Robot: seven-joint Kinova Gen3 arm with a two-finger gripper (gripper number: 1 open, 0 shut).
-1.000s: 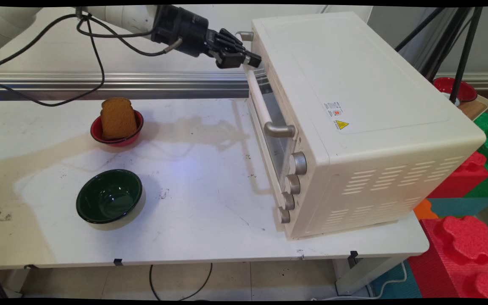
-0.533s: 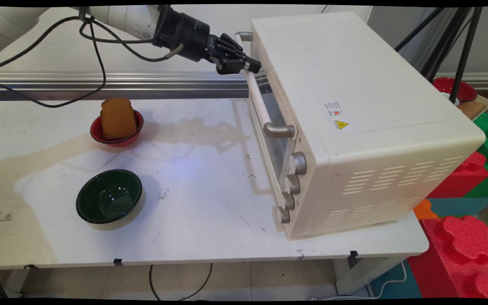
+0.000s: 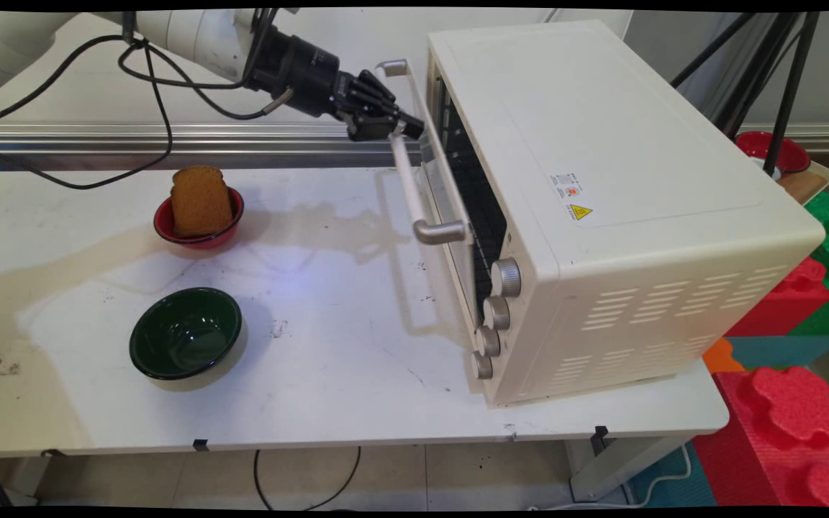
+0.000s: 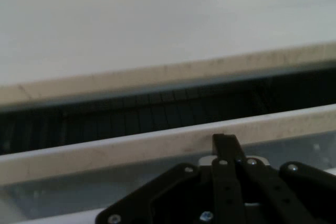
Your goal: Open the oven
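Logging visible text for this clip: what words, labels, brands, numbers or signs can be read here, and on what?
No text is readable.
Small white label with a red mark on the top of the cream toaster oven: print too small to read.
Yellow triangular warning sign beside it: a symbol, no legible words.
Four silver knobs: no readable markings.

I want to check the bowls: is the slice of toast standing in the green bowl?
No. The toast stands in the red bowl, while the green bowl nearer the camera holds nothing.
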